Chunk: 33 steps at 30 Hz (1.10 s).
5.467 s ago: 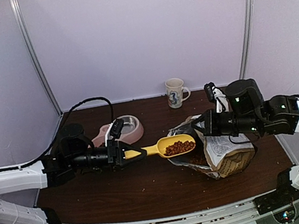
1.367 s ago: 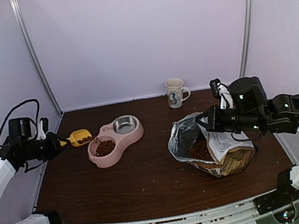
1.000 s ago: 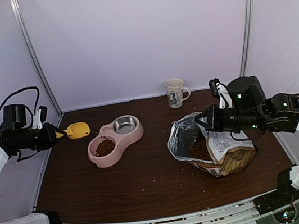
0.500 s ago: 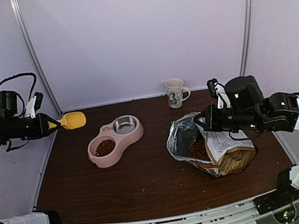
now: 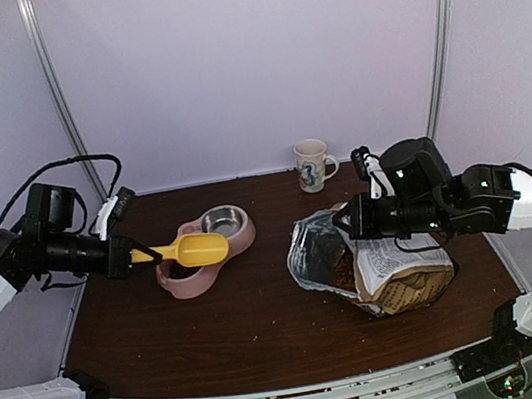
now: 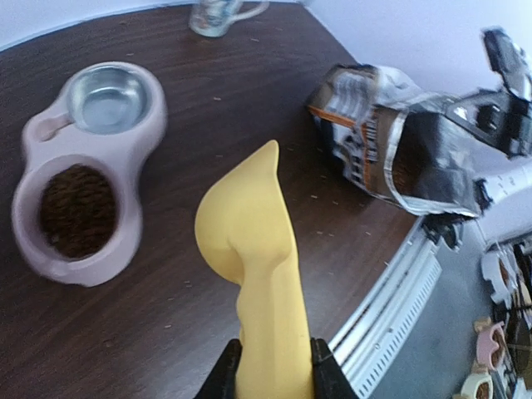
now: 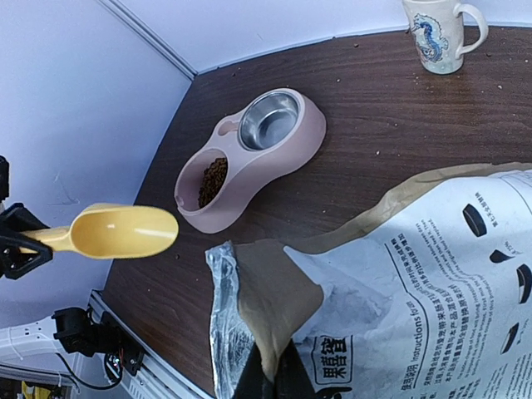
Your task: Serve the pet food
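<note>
Nearest the arm bases, at about 4 o'clock on the dark wooden desk (image 5: 267,331), a tan-and-white printed bag (image 5: 399,274) is seen lying tilted with its silver-lined mouth turned toward 9 o'clock, and some pet food (image 5: 343,270) is visible as a dark reddish-brown heap inside that mouth. The upper edge of the bag's mouth is pinched by the right end effector (image 5: 350,219), whose fingers are pressed together on the paper flap in the right wrist view, so that the mouth is held up and open. At about 9 o'clock, the left end effector (image 5: 134,258) is clamped on the handle of a yellow scoop (image 5: 193,249), which is held level in the air with its bowl pointed toward 3 o'clock. From above, the scoop is seen across the near-left part of a pink double bowl (image 5: 241,232), and from the right wrist it is seen raised clear of the desk. More of the pet food (image 6: 77,209) is held in that bowl's near-left compartment, filling it as a low heap of small pellets, while the far-right compartment is taken up by a bare steel insert (image 5: 222,221). Farthest off, at about 12 o'clock near the back wall, a pale mug (image 5: 313,165) with a blue figure printed on it is stood upright, well apart from the bowl and the bag.
</note>
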Tool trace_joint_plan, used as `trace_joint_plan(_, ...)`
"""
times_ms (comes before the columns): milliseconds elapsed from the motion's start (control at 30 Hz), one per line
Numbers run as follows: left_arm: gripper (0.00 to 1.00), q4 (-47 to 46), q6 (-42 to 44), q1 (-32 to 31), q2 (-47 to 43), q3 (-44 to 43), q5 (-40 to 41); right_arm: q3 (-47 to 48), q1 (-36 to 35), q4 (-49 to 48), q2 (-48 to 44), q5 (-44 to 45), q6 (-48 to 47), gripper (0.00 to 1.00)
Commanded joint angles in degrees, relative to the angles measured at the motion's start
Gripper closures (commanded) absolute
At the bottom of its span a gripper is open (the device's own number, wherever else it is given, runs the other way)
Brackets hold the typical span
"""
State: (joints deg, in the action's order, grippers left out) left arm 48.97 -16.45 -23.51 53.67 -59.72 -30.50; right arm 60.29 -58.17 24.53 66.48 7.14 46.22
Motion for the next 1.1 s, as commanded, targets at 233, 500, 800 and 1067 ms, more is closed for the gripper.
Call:
trace_joint_plan(233, 1.00, -23.92, -12.31, -21.17, 2.72, 1.32, -0.78, 4.48, -3.10, -1.24, 4.60, -1.37, -1.90, 1.00)
trace_joint_plan(500, 1.00, -23.25, -11.02, -31.02, 14.76, -2.41, 13.72, 5.64, -6.26, -2.95, 5.81, -1.77, -1.43, 1.00)
trace_joint_plan(800, 1.00, -32.69, -17.16, -47.15, 35.49, -9.01, 53.71, 5.73, -9.33, -4.79, 6.98, -0.02, 0.06, 1.00)
trace_joint_plan(1067, 1.00, -43.68, -16.17, -48.01, 49.30, -14.28, 32.46, 3.08, -9.35, -4.78, 3.33, 1.65, 1.18, 1.00)
